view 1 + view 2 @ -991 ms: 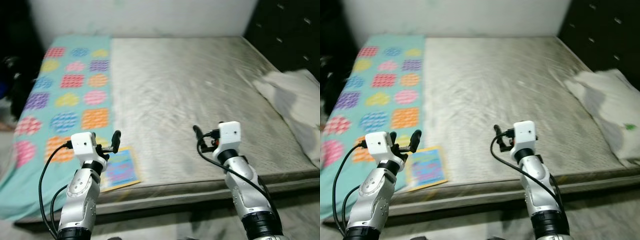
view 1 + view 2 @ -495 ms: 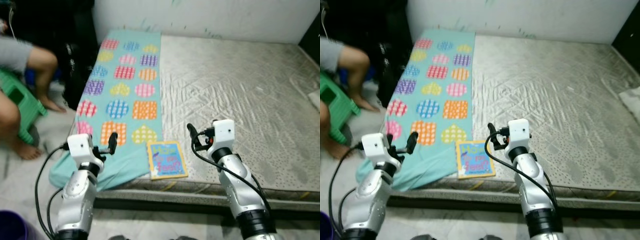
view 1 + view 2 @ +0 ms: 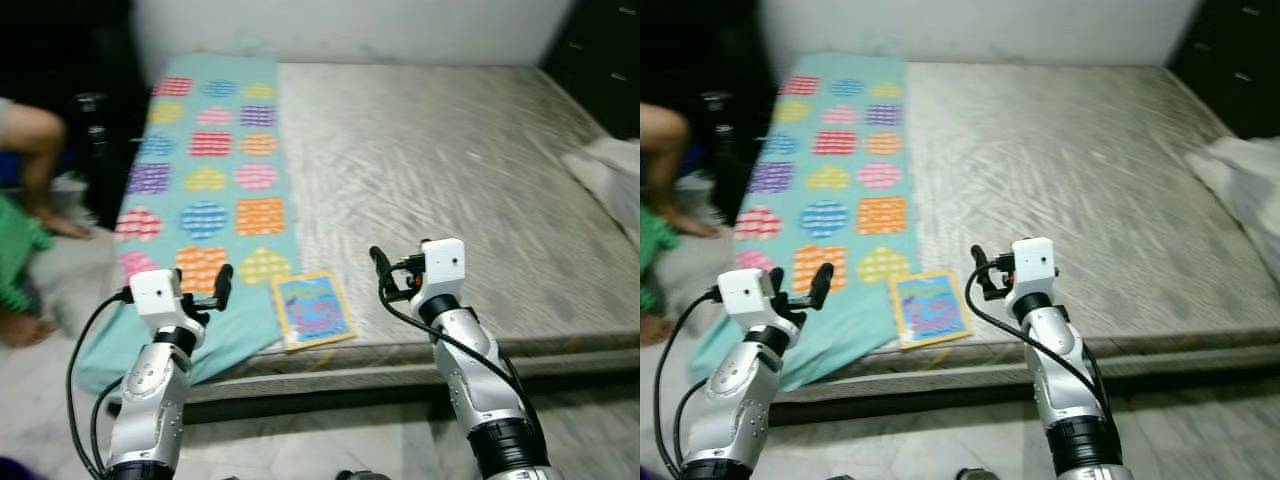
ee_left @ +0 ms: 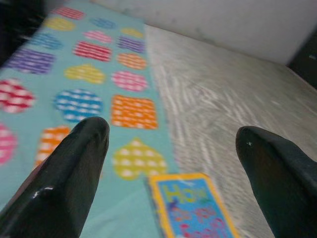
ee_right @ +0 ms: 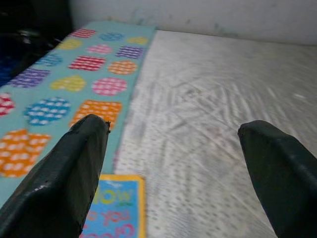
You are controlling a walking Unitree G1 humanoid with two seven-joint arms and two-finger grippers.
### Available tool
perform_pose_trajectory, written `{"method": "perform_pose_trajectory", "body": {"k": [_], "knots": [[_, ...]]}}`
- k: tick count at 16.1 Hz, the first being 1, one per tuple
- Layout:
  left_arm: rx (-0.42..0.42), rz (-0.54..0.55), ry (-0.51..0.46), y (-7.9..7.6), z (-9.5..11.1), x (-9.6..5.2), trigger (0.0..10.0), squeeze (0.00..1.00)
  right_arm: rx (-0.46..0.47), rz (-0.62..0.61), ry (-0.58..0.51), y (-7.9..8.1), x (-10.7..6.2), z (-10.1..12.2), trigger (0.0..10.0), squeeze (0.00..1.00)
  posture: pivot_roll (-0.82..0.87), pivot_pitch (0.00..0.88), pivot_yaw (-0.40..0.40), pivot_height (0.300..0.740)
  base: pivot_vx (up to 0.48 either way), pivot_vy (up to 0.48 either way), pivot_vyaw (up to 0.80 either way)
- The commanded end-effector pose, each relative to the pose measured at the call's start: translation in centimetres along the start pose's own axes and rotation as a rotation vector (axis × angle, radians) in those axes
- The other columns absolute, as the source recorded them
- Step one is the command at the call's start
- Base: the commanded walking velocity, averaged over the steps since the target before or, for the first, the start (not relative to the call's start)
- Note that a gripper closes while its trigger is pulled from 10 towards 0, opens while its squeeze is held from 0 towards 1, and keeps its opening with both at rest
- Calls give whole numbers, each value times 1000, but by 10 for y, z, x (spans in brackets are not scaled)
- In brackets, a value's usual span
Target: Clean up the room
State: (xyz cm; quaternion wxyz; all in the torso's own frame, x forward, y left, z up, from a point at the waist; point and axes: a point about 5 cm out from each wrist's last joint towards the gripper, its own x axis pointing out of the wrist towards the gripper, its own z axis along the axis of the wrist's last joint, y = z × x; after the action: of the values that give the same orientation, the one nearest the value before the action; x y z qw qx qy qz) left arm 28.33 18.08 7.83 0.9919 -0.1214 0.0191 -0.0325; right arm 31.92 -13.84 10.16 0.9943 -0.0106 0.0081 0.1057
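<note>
**One picture book at the bed's front edge, both grippers held open before it**

A single children's book (image 3: pixel 313 309), yellow-bordered with a blue cover, lies flat on the grey mattress (image 3: pixel 450 160) close to its front edge, just beside the teal patterned blanket (image 3: pixel 200 190) that covers the mattress's left strip and droops over the side. In the left wrist view the cover's top line appears to read "How"; the smaller coloured lettering beneath it is too blurred to make out. In the right wrist view the book sits near the left finger (image 5: pixel 74 168) of that gripper.

The left gripper (image 3: pixel 205 292) hovers in front of the bed over the blanket's hanging corner, its two black fingers spread apart and holding nothing. The right gripper (image 3: pixel 392 278) is raised above the mattress's front edge, just right of the book, fingers likewise parted and empty.

The blanket carries three columns of dotted and checked shapes in pink, orange, yellow, blue and purple. A rumpled white cloth (image 3: pixel 610 170) lies at the bed's right side. A person's bare leg (image 3: pixel 35 150) is seen at far left on the floor.
</note>
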Motion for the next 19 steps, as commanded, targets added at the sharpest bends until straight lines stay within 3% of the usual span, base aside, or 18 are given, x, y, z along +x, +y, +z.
{"method": "perform_pose_trajectory", "body": {"k": [1,12,15,19], "knots": [[-1,-7,-5,0,3,-1,10000,0,4,-12,8,-2,-1,-1,10000,0,-102,95,-41,740,0,0,0],[-6,-29,-7,-1,4,1,10000,0,7,-22,8,-3,0,-1,10000,0,-103,95,-37,740,260,0,0],[0,-22,-9,-1,4,1,10000,0,16,-23,4,-3,0,0,10000,0,-103,92,-37,740,333,0,-475],[17,5,-10,1,5,2,10000,0,12,-23,0,-3,0,0,10000,0,-102,88,-37,740,0,0,0]]}}
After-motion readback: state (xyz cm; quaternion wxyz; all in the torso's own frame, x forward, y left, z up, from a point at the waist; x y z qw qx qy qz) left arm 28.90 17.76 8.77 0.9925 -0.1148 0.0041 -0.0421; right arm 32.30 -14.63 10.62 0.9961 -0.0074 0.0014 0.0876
